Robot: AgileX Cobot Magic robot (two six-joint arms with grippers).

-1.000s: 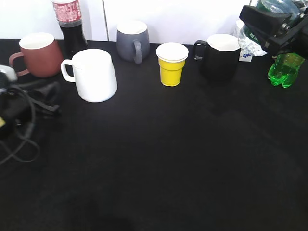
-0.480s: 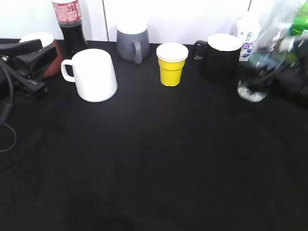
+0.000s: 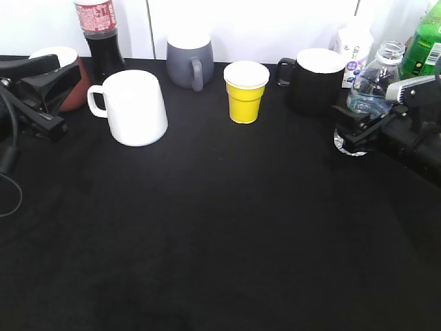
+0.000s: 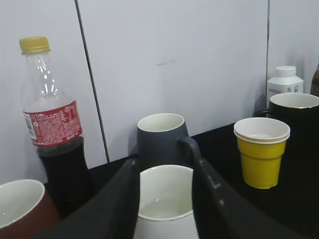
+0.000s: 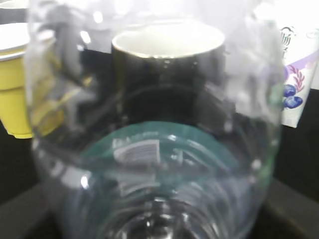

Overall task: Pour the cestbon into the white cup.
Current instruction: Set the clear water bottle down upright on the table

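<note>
The cestbon (image 3: 373,84), a clear capless bottle, stands upright at the right, beside the black mug. My right gripper (image 3: 355,131) is opening around its lower body, with its base at the table surface. In the right wrist view the cestbon (image 5: 154,149) fills the frame, its green label showing through the plastic. The white cup (image 3: 138,110) stands at the left, handle pointing left. My left gripper (image 3: 58,86) is open just left of that handle, not touching it. In the left wrist view the white cup (image 4: 164,199) shows between the open fingers of my left gripper (image 4: 166,167).
Along the back stand a brown mug (image 3: 65,65), a cola bottle (image 3: 100,34), a grey mug (image 3: 189,58), a yellow cup (image 3: 246,91), a black mug (image 3: 317,79), a small white bottle (image 3: 355,45) and a green soda bottle (image 3: 427,45). Cables (image 3: 10,158) lie at the left edge.
My right gripper has come down from the upper right with the cestbon, which has gone from tilted to upright by the black mug. My left gripper rose beside the brown mug, then stayed.
</note>
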